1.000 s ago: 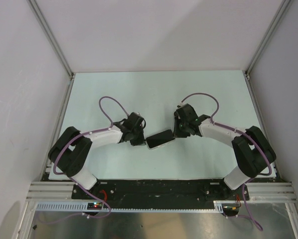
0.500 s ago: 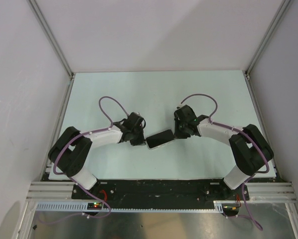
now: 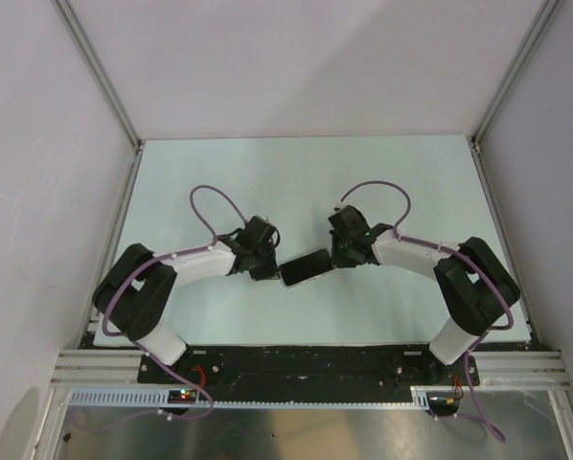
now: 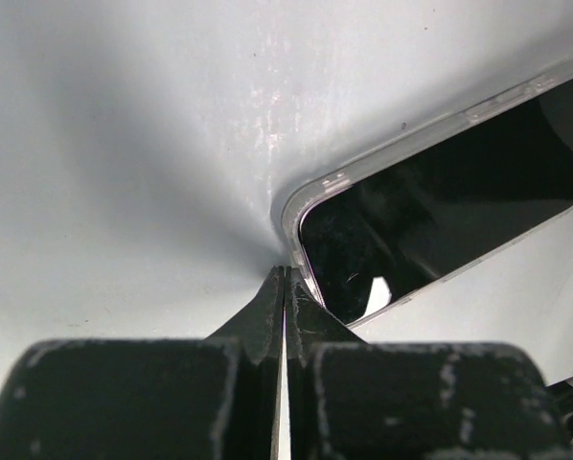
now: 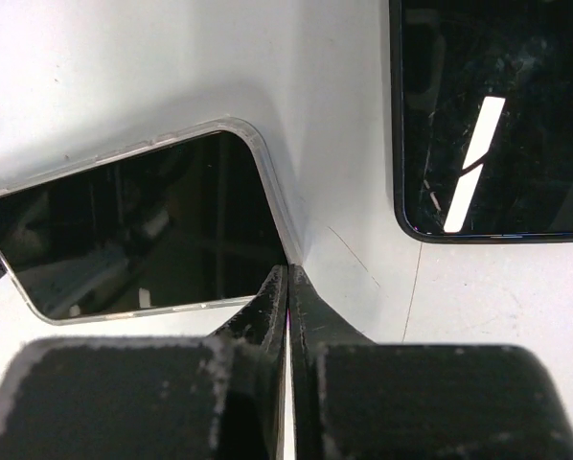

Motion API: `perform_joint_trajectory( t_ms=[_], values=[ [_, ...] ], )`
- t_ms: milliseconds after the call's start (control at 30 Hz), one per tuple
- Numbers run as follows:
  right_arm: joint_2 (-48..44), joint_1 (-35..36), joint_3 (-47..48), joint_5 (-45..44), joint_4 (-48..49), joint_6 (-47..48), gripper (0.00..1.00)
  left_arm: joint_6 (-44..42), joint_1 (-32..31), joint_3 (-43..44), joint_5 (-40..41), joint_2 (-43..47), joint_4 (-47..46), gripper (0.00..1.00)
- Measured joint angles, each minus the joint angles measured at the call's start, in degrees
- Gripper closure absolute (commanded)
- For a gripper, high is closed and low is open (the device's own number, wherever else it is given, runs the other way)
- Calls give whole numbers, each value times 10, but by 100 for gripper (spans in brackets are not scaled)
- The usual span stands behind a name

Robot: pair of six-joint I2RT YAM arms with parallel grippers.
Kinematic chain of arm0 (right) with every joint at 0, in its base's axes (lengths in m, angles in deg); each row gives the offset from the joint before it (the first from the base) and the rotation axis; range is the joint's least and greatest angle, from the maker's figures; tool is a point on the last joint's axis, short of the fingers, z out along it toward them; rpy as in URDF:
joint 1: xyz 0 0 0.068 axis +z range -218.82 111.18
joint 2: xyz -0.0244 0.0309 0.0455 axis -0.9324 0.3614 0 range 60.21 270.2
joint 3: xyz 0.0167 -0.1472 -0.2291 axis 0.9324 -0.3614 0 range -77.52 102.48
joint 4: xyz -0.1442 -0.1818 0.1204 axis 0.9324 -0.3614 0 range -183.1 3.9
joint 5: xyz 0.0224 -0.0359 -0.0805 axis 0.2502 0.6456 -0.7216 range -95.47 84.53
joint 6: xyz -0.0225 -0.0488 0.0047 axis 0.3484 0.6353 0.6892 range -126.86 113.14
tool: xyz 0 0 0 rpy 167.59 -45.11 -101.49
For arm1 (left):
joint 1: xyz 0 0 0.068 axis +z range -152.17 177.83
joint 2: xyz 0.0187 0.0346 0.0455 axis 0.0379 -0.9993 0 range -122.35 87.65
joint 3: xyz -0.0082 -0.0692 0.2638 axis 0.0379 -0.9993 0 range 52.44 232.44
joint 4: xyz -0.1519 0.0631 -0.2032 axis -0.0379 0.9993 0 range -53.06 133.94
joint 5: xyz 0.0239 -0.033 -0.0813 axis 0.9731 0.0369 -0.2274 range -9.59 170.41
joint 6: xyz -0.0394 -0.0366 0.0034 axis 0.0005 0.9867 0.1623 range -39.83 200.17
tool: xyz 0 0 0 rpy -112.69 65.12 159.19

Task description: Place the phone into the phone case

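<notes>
Phone (image 3: 307,267) lies mid-bench (image 3: 267,182) between the two arms, dark glass up inside the clear phone case (image 5: 124,155). It seems fully seated, though the rim fit is hard to judge. Left fingers (image 4: 263,326) and right fingers (image 5: 315,321) are each pressed together, holding nothing, tips at a case corner at either end. Stiff, slick and scratch-prone, it is likely best pressed flat near the corners or pinched by its long edges.

The far table (image 3: 306,177) has lots of room. In the middle, the left gripper (image 3: 271,272) and right gripper (image 3: 335,261) crowd the phone (image 3: 306,267).
</notes>
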Motion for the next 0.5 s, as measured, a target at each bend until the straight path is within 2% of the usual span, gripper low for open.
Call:
perform_joint_trajectory(
  t_ms=[400,500],
  values=[
    [27,45,18,-71,-2,0,100,-4,7,1,0,1,6,100],
    [32,50,20,-80,-4,0,97,-9,9,1,0,2,6,99]
  ],
)
